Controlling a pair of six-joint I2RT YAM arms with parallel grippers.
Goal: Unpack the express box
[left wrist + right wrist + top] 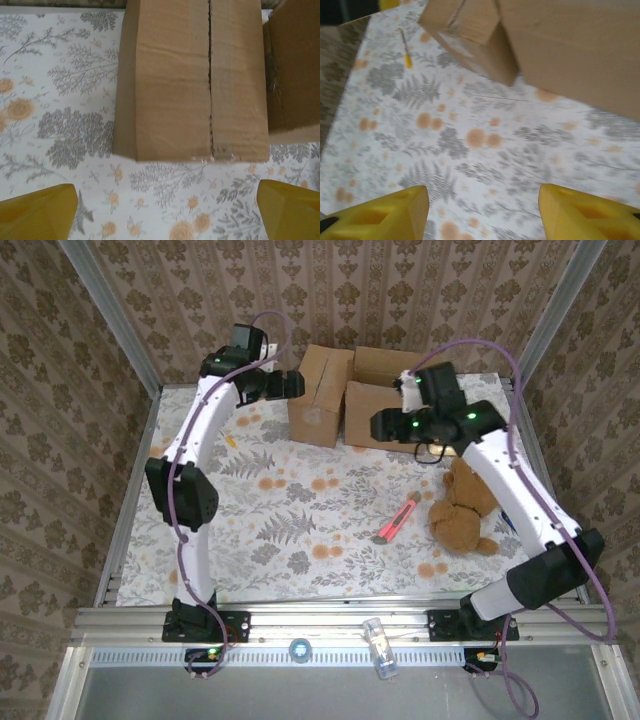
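Above the floral cloth at the table's far end, we see the left gripper with its yellow fingers spread wide, holding nothing. The box lies just ahead of it, a seam running down its brown face. The right gripper is parted too and empty. The box's flap and wall lie just beyond it.

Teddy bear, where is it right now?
In the top view, the teddy bear lies on the right side of the table, against the right arm, just right of the red cutter and nearer than the cardboard box.
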